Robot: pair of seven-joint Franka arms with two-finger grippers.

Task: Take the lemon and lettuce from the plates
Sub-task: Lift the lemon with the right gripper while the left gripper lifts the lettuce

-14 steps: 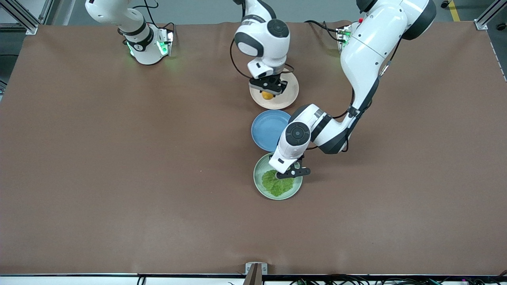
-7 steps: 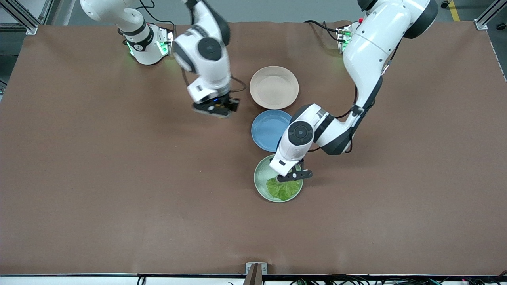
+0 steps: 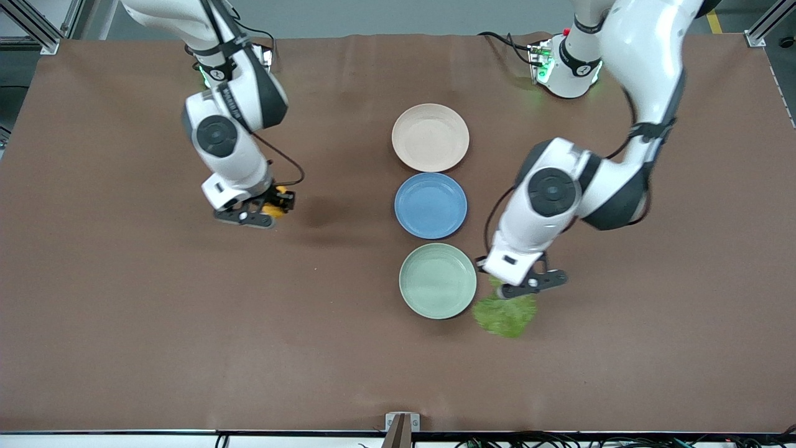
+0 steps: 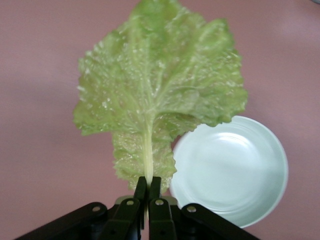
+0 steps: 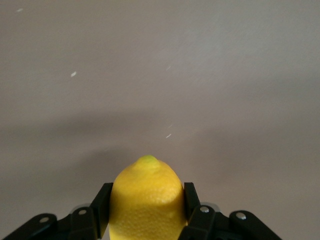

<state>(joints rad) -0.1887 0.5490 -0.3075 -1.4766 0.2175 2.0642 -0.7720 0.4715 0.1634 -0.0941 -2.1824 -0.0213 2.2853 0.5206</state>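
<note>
Front view: plates (image 3: 430,137) bare | left tool (image 3: 525,287) pinches lettuce (image 3: 505,314) | right tool (image 3: 258,211) pinches lemon (image 3: 275,208)

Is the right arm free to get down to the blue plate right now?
Probably not as it stands: the right gripper is shut on the lemon, over bare table toward the right arm's end. The blue plate lies uncovered between the cream-pink plate and green plate, so nothing blocks the way.

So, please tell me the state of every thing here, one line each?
lemon: held by the right tool, over bare table
lettuce: hanging from the left tool, beside the green plate
cream-pink plate: empty
blue plate: empty
green plate: empty
</note>
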